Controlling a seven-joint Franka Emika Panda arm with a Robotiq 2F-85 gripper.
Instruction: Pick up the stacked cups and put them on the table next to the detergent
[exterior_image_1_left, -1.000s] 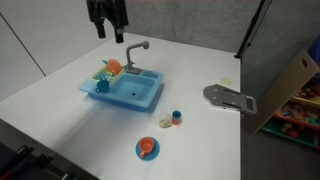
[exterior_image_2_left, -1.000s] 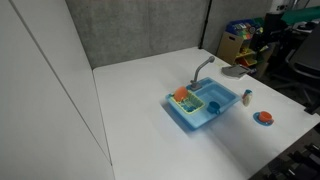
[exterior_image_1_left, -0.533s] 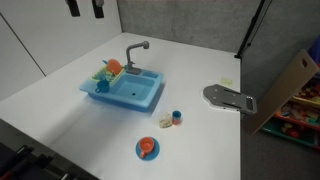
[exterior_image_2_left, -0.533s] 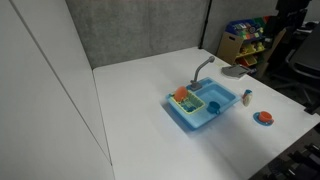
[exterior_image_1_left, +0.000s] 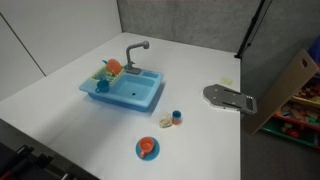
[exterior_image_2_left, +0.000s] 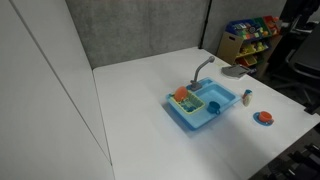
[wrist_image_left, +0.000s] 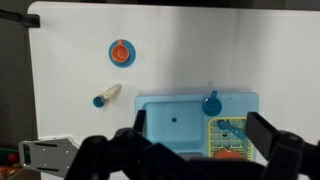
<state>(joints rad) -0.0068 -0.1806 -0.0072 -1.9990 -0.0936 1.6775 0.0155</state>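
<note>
Stacked cups (exterior_image_1_left: 177, 118), red-orange and blue, stand on the white table (exterior_image_1_left: 60, 70), off the front right corner of the sink, touching or just beside the cream detergent (exterior_image_1_left: 166, 123); too small to tell if there's a gap. Sweeping left to right in that exterior view: the blue toy sink (exterior_image_1_left: 122, 90) with the faucet at the back, an orange-and-green item and a blue cup in its left part; the blue-rimmed plate (exterior_image_1_left: 147, 149) with orange on it, nearer the front edge; then the detergent and the cups as a pair; then a grey metal bracket (exterior_image_1_left: 228, 97) by the right edge. The arm is out of the first exterior view but still shows at the top right of the second. In the wrist view the gripper (wrist_image_left: 198, 138) sits high above the table, jaws spread wide, nothing between them. Judgement: placement looks done, with the cups on the table next to the detergent. Nothing obvious is left to do.
</note>
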